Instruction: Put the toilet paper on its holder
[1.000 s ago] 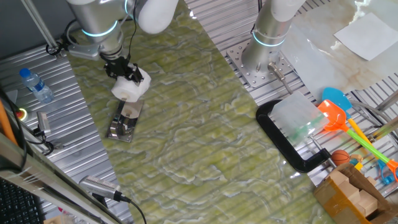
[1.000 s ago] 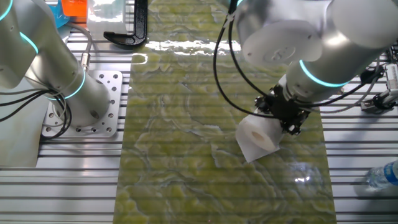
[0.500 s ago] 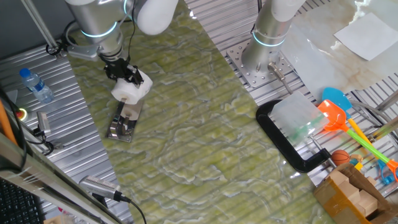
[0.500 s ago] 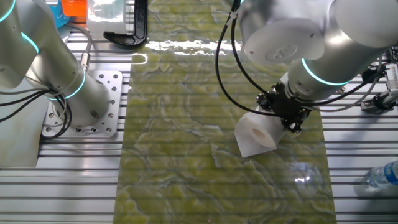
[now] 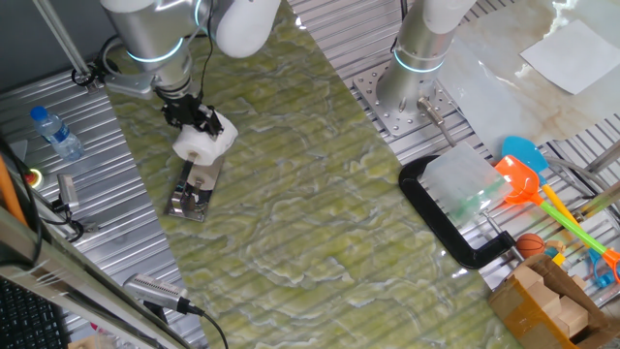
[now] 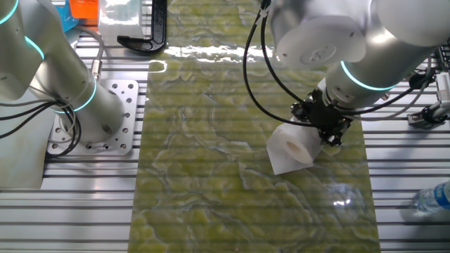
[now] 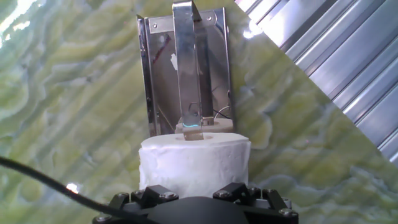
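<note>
The fingers [image 5: 199, 121] are clenched on the roll [image 5: 201, 141], which hangs off the desk [image 5: 320, 194] in the upper left of one fixed view. In that view the roll sits just above the upper end of the holder [image 5: 194, 189], a shiny plate lying flat on the green marbled mat, and overlaps that end in the picture.

In the other fixed view the roll [image 6: 292, 149] is right of centre, tilted, with its round end and core hole turned toward the lower left. The fingers [image 6: 325, 130] grip it from the upper right, under the big grey arm [image 6: 337, 42]. The holder cannot be made out there.

The hand view looks down along the roll [image 7: 194, 165], which fills the lower middle of the frame with the black fingers [image 7: 196, 198] pressed to its near side. Beyond it, in the upper middle, the holder [image 7: 158, 81] lies upright in the frame, its raised metal bar [image 7: 185, 62] running down the centre toward the roll. The bar's lower end meets the top edge of the roll at the core; whether it has entered the hole I cannot tell.

Elsewhere in the first fixed view: a water bottle [image 5: 53, 131] at far left, a black clamp [image 5: 446, 223] at right, and a second arm's base [image 5: 412, 82] at upper middle.
</note>
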{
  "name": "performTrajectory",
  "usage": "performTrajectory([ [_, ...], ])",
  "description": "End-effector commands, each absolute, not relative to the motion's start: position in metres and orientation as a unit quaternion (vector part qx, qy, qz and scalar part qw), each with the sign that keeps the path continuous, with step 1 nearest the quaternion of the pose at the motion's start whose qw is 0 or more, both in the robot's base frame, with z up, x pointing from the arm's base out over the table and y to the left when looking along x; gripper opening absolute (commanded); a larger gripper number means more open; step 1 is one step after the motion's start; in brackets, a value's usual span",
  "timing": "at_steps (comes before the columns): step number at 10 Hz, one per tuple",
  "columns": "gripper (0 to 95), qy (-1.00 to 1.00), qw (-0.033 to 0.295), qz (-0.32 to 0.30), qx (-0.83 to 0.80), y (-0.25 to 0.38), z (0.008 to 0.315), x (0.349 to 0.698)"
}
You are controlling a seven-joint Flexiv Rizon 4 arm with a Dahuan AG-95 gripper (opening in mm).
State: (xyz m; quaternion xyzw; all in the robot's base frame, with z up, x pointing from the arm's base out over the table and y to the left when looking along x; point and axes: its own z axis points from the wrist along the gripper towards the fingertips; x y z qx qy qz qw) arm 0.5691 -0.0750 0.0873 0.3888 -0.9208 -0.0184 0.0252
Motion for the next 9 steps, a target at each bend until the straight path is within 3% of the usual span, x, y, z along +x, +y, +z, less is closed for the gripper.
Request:
performTrajectory([
  [1, 0.0, -0.922, 0.026, -0.019, 0.386, -0.0735, 0.0882, 0.5723],
  [9, 0.0, -0.925, -0.01, -0.028, 0.38, -0.0649, 0.0874, 0.578],
])
